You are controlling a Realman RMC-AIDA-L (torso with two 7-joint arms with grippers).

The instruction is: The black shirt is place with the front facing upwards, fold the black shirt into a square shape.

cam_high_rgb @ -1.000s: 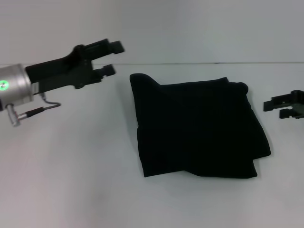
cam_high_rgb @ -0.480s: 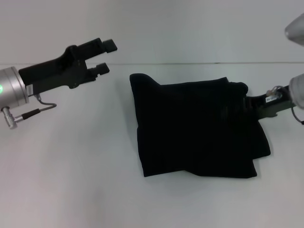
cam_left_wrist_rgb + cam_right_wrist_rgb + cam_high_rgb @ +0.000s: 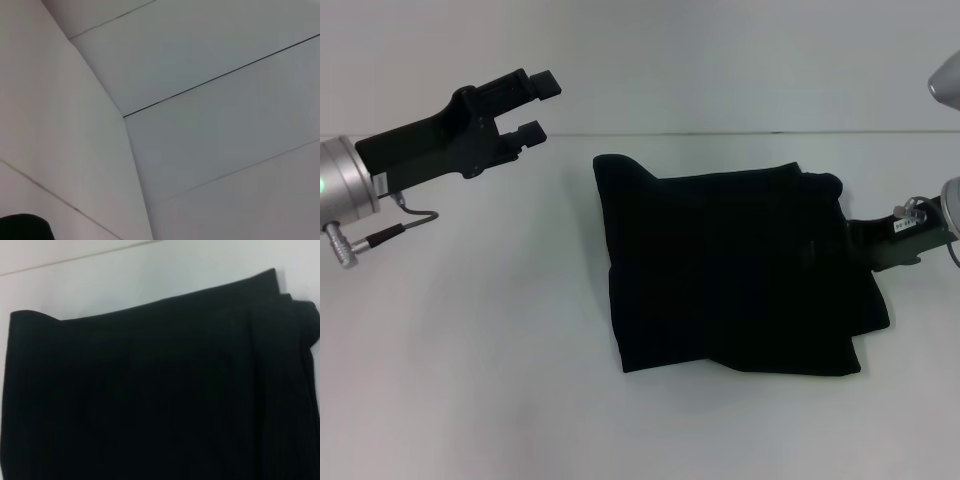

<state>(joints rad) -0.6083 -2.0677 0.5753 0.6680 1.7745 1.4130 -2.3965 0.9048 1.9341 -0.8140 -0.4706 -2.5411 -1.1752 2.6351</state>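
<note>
Shirt (image 3: 735, 270): folded, mid-counter (image 3: 470, 350). Right gripper (image 3: 855, 240) at its right edge, fingers hidden. Left gripper (image 3: 537, 105) raised far-left, fingers apart.

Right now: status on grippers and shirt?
Left gripper open, raised, clear of the cloth. Right gripper at shirt's right edge, fingers hidden. Shirt folded roughly square on table. Nothing in the way.
</note>
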